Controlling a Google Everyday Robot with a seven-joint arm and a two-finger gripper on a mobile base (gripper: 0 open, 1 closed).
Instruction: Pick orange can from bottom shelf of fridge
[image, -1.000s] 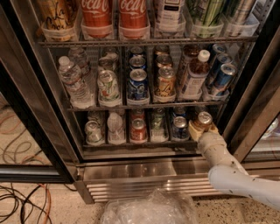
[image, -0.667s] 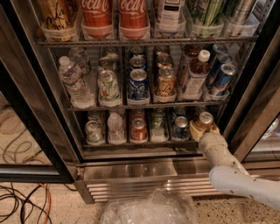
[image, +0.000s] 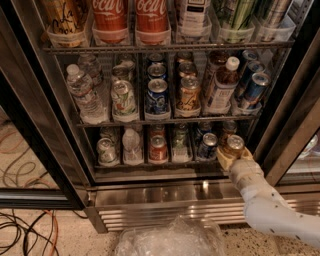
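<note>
Camera view: we see the pincer (image: 233, 156) clamped on the orange can (image: 234, 145) at the bottom shelf's (image: 150, 167) right front edge. The can sits slightly farther out than a second ago, so we judge withdrawal from the fridge (image: 150, 197) has begun.

Shop-like place, stocked commercial drinks fridge (image: 150, 194)

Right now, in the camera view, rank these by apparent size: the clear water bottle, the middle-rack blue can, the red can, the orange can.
1. clear water bottle
2. blue can
3. red can and orange can: alike; the pincer at the orange can's base hides part of it.
</note>
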